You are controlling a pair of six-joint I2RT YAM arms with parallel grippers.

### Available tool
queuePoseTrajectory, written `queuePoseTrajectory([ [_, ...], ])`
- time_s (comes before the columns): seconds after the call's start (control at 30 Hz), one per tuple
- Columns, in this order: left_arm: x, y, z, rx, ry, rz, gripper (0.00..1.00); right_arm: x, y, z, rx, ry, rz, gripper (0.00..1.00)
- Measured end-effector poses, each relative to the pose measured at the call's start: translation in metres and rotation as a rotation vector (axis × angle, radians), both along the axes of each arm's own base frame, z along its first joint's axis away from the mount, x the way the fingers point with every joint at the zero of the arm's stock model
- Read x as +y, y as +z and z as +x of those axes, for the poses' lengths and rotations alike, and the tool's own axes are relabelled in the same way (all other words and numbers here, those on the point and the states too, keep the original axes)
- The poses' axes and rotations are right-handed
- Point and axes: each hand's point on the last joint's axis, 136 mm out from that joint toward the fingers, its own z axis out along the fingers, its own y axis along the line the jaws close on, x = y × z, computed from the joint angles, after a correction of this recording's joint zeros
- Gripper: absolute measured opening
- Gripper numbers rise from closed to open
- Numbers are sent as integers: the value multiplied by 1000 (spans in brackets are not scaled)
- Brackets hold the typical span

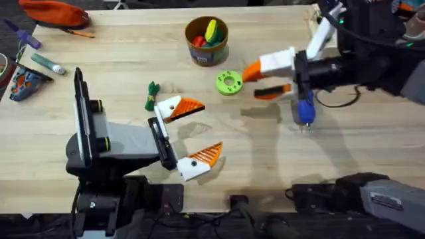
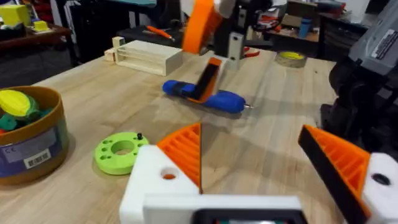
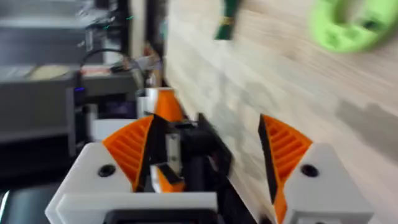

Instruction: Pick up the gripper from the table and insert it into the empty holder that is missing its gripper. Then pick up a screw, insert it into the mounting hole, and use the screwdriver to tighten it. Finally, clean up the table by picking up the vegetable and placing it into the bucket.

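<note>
screwdriver [image 1: 305, 109] lies on table at 3 o'clock, under right gripper [image 1: 265, 79], fingers spread, grasping nothing. veg [image 1: 152, 95] not binned yet, 8 o'clock from bucket [image 1: 206, 41]. left gripper [image 1: 192, 136] released too. screw job looks unfinished.

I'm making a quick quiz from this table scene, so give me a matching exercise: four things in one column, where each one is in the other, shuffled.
Things:
1. screwdriver
2. vegetable
3. bucket
4. green ring disc

Places:
A. far middle of the table
B. under the right arm
C. just before the bucket
D. beside the left gripper's far finger

Pairs: 1-B, 2-D, 3-A, 4-C
</note>
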Motion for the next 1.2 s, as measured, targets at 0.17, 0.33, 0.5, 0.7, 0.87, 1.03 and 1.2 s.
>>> queuePoseTrajectory([
  [0.17,0,0,0,0,0,0,985,-26,-3,-6,-4,1,-222,884],
  [0.33,0,0,0,0,0,0,985,-51,18,5,-121,2,-464,886],
  [0.5,0,0,0,0,0,0,986,-73,27,12,-196,12,-728,886],
  [0.7,0,0,0,0,0,0,985,-71,22,28,-245,87,-930,886],
  [0.87,0,0,0,0,0,0,986,-64,4,36,-237,154,-1019,882],
  [1.03,0,0,0,0,0,0,986,-50,-5,49,-221,212,-1058,849],
  [1.2,0,0,0,0,0,0,985,-31,-9,67,-216,255,-1072,827],
])
